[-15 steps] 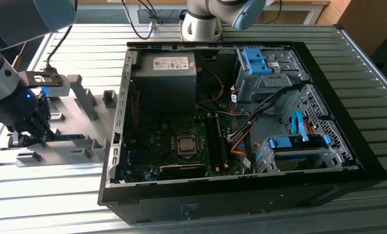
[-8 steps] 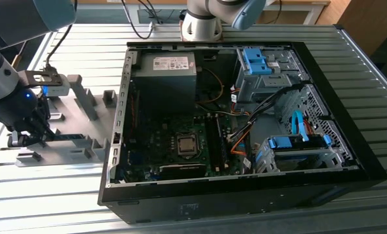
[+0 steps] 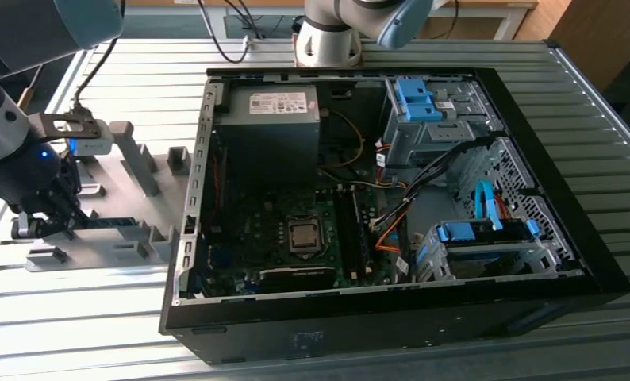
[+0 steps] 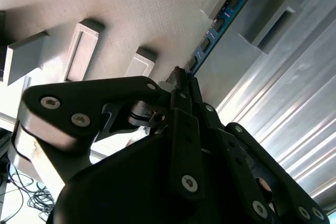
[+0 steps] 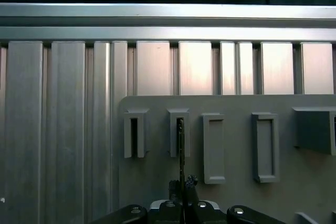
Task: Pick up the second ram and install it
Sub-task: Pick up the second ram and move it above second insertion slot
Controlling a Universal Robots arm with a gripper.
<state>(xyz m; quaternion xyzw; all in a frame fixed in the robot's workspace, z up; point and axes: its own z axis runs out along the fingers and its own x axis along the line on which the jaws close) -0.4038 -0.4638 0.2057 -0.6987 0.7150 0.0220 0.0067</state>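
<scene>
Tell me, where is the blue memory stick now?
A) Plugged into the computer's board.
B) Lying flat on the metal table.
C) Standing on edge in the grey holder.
C: in the second wrist view the second ram stands on edge in the grey fixture, with the gripper shut on its end.

The arm (image 3: 3, 119) bends down at the exterior view's left, wrist pointing downward. Its end effector (image 3: 42, 226) sits low, with fingers (image 4: 184, 114) drawn close together, pinching the thin edge of a memory stick (image 4: 215, 24).
</scene>
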